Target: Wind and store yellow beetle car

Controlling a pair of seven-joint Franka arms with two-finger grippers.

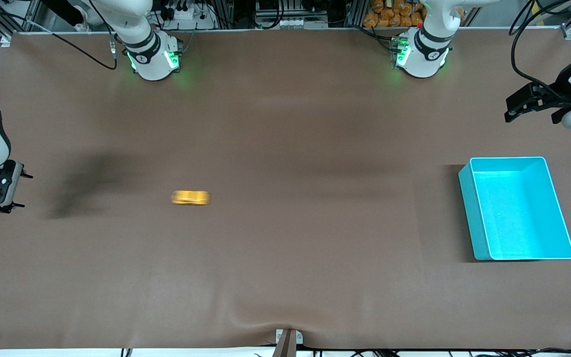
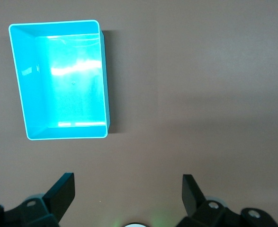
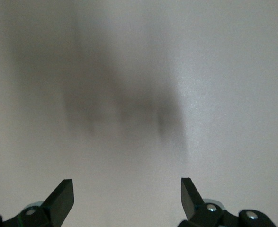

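The yellow beetle car rolls across the brown table mat, nearer the right arm's end, free of both grippers. My right gripper hangs at that end of the table, well apart from the car, open and holding nothing. In the right wrist view its gripper has only bare mat between the fingers, and the car does not show. My left gripper waits in the air at the left arm's end, open and empty. In the left wrist view it is over bare mat beside the teal bin.
An empty teal bin stands on the mat toward the left arm's end, also seen in the left wrist view as the bin. The mat has a raised wrinkle near the edge closest to the front camera.
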